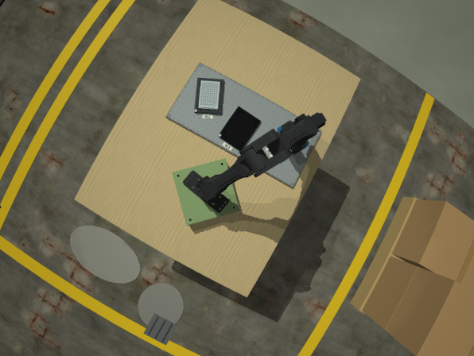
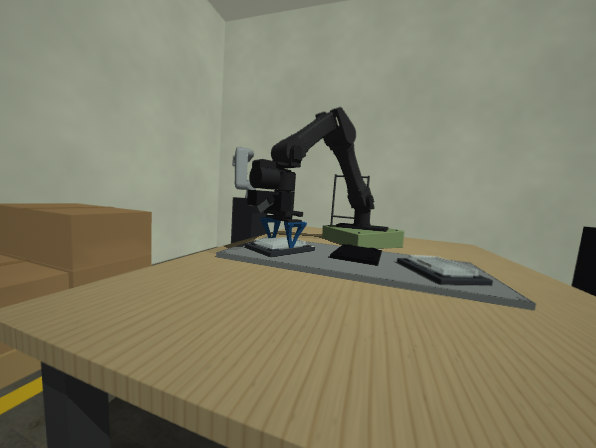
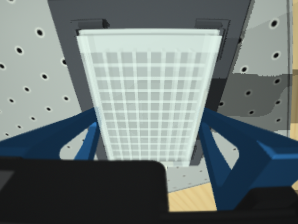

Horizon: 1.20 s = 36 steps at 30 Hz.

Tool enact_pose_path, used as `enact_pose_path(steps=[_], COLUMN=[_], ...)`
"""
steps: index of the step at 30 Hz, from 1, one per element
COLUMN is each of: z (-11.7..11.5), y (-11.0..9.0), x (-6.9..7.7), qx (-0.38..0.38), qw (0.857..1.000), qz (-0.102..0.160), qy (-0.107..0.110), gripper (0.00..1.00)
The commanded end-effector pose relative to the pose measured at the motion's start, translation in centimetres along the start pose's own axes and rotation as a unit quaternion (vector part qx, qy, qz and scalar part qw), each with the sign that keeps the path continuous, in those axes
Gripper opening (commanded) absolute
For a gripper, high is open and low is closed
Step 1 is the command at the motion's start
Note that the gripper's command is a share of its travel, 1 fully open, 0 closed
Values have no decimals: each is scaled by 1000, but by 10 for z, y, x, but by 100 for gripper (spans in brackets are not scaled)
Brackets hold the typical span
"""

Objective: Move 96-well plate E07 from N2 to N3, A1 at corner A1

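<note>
The end effector (image 3: 150, 137) is clamped on plate E07 (image 3: 149, 95), its blue fingers pressed against the plate's two long sides, one at 9 o'clock and one at 3 o'clock in the wrist view. The plate sits low on nest N2 (image 3: 67, 60), at the end of the grey deck (image 2: 320, 266) on the bench (image 2: 280, 345); whether it has lifted off the nest is hard to judge. In the top view the arm (image 1: 238, 168) covers plate E07 and its nest entirely. The empty black nest N3 (image 1: 239, 127) lies at about 9 o'clock from the end effector there, and plate E01 (image 1: 209, 94) rests on nest N1 (image 1: 197, 109) further toward 10 o'clock. The plate's ID labels and the A1 corner mark are unreadable, and the wrist housing cuts off the plate's near end.
</note>
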<state>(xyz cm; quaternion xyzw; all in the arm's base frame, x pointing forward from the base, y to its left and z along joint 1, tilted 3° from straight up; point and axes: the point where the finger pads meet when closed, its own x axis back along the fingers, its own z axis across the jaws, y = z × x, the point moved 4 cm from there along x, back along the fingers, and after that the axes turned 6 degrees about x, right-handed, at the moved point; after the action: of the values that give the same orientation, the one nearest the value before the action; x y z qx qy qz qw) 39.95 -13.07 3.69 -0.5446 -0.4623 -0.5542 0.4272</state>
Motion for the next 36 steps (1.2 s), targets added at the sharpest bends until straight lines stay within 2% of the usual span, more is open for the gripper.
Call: enact_pose_path(steps=[1, 25, 36], z=[-1, -1, -1], y=[3, 3, 3], x=[5, 5, 20], qx=[0, 0, 0], qw=[1000, 1000, 1000], qz=[-8, -8, -8], qy=[-1, -1, -1], gripper=[0, 0, 0])
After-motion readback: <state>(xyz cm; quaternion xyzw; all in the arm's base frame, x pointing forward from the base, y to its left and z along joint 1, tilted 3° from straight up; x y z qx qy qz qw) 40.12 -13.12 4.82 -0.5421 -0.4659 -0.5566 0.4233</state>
